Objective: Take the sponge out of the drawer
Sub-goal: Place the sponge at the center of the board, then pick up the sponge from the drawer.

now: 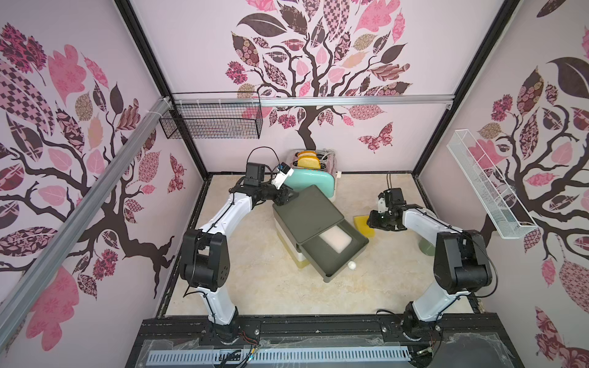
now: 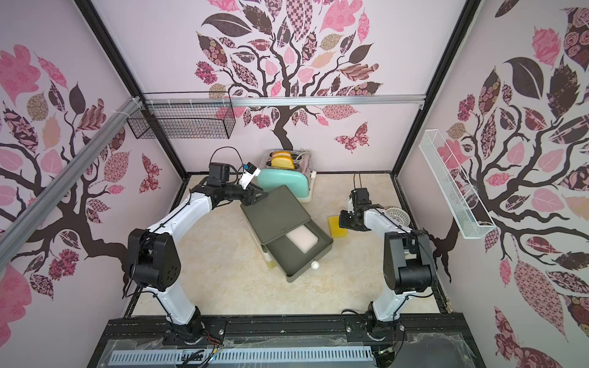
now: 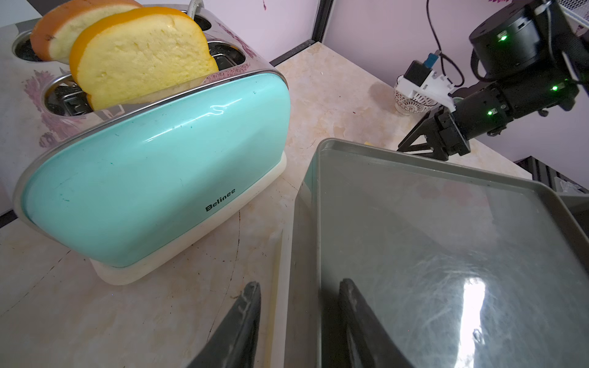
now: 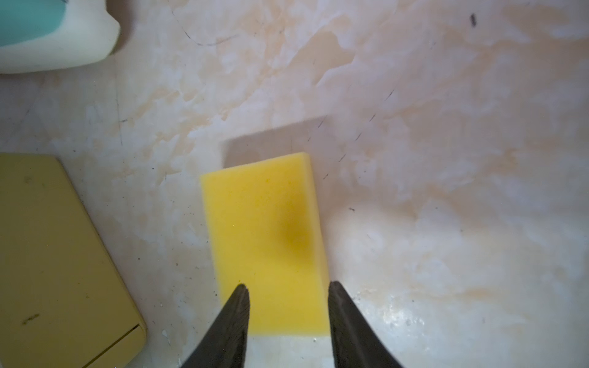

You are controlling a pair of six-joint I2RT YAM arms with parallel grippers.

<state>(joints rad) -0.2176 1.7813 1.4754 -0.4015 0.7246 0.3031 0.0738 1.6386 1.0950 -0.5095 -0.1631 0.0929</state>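
Sponge [image 4: 264, 242] is already out of the drawer [image 1: 334, 251] and lying on the desk [image 4: 446, 159], right gripper [image 4: 288, 298] released above it, so basically done.

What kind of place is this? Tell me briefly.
Likely a mock kitchen built as a robot test cell: a toaster with bread slices on a marble-look counter, a yellow sponge, and wallpapered walls inside a metal frame.

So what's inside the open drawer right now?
A white block lies in the open drawer. The drawer's rear part sits under the cabinet top, hidden. The yellow sponge lies outside on the table.
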